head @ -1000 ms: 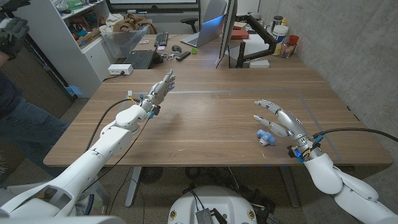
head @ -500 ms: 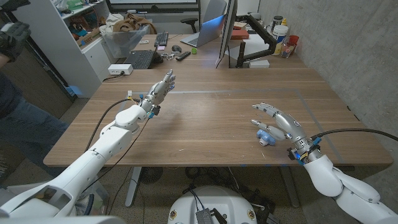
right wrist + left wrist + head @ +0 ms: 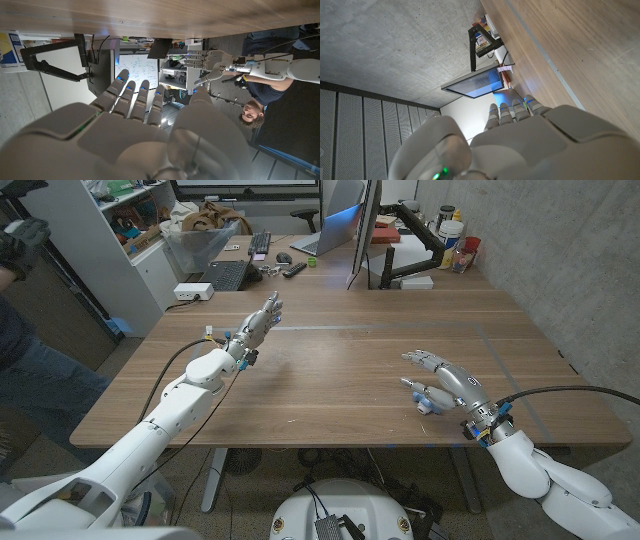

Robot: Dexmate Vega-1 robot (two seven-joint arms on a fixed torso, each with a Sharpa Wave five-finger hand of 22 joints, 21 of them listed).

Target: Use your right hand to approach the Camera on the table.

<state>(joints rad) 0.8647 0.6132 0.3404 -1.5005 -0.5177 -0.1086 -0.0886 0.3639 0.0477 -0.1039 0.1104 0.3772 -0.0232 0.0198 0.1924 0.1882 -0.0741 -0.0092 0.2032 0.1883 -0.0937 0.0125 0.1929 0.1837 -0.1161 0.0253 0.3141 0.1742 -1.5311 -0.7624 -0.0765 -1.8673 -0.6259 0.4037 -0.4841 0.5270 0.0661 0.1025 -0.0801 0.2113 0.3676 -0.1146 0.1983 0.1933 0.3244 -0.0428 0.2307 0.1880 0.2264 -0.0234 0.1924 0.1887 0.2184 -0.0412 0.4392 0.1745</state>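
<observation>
One object concerns me: my right hand [image 3: 447, 380] has lowered over the blue camera [image 3: 426, 398], fingers [image 3: 416, 358] partly open, holding nothing; approach nearly complete.

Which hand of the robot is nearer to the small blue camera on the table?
Right. The right hand hovers open just over the camera; the left hand is far across the table.
</observation>
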